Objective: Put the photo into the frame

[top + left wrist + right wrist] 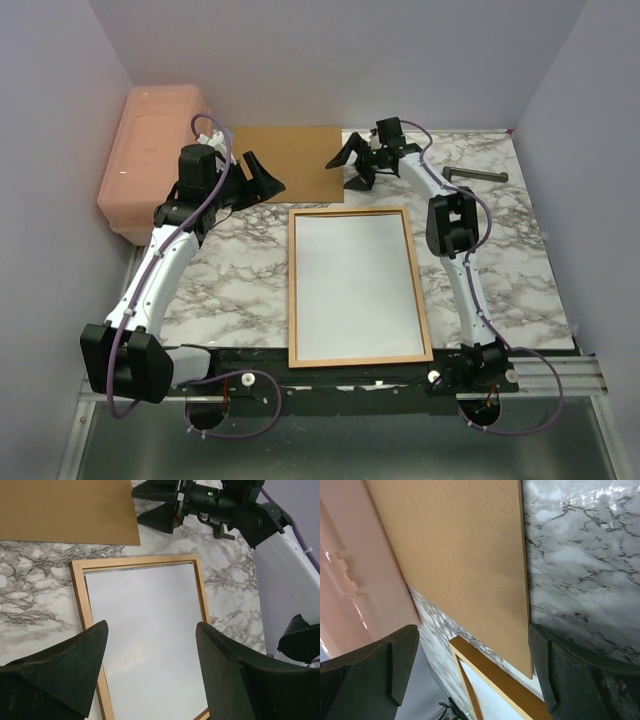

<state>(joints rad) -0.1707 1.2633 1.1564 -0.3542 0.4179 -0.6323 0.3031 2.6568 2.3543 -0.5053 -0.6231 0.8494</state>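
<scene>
Orange-brown wood marks the frame (292, 290), which lies flat on the marble table (240, 270), on the near side of both pincers and roughly between them. From the left pincer (150, 627) it sits directly below, its far end showing between the spread fingers; from the right pincer (472, 630) only one corner shows low in its view. A pale blank sheet (355, 285) fills the frame edge to edge. I take this for the frame's own backing and the brown board for the photo lying face down, though no printed side shows to confirm it. Both pincers are released, jaws wide with nothing between them. The brown board (290, 160) lies beneath the right pincer and just beside the left one's fingertips. A pink box (150, 150) stands on the left pincer's outer side. If the board is the photo, the placing is not done; what remains is picking up the board and laying it in the frame
</scene>
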